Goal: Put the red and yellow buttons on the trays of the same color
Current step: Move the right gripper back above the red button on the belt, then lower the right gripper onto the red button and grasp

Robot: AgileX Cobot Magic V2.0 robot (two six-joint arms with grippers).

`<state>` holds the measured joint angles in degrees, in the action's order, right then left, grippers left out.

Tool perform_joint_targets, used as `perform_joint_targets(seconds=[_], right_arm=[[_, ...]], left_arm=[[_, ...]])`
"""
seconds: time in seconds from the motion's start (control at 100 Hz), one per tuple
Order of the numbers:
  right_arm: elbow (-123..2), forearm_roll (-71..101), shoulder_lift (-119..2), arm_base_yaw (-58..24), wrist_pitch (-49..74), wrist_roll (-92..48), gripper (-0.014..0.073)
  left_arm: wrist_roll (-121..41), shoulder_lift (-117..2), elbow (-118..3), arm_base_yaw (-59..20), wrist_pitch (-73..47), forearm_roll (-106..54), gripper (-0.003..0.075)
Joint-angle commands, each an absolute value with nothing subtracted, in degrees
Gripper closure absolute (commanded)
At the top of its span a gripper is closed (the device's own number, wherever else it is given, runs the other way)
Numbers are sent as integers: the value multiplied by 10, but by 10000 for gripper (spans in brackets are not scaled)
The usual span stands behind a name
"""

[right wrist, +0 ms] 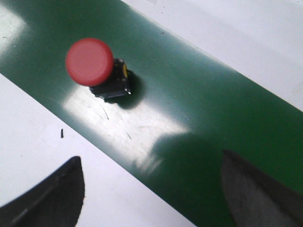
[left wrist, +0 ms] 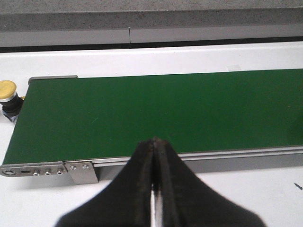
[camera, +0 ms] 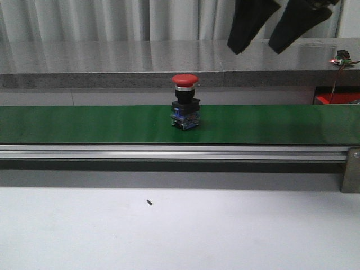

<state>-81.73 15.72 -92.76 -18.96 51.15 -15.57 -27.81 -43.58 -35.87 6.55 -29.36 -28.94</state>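
A red button with a black base stands upright on the green conveyor belt, near its middle. From the right wrist the same red button shows ahead of the fingers and apart from them. My right gripper hangs open high above the belt, right of the button, and nothing sits in the right gripper. A yellow button sits off the belt's end on the white table. My left gripper is shut and empty, over the belt's near rail. The yellow tray is out of view.
The belt has an aluminium rail along its front. A grey counter runs behind it. A red object, cut off by the frame, lies at the far right behind the belt. A small dark speck lies on the white table.
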Motion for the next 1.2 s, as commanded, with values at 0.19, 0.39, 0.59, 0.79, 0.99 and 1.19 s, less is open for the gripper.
perform_joint_targets(seconds=[0.19,0.39,0.59,0.79,0.99,1.19], right_arm=[[-885,162,-979,-218,512,-184,5],[-886,162,-1006,-226,503,-195,5],[-886,162,-1021,-226,474,-195,5],[-886,162,-1040,-226,450,-195,5],[-886,162,-1047,-226,438,-195,120],[-886,162,-1047,-226,423,-195,373]], left_arm=[[-278,-434,-375,63,-258,-306,740],[-278,-434,-375,63,-258,-306,740],[-278,-434,-375,63,-258,-306,740],[-278,-434,-375,63,-258,-306,740],[-278,-434,-375,63,-258,-306,740],[-278,-434,-375,63,-258,-306,740]])
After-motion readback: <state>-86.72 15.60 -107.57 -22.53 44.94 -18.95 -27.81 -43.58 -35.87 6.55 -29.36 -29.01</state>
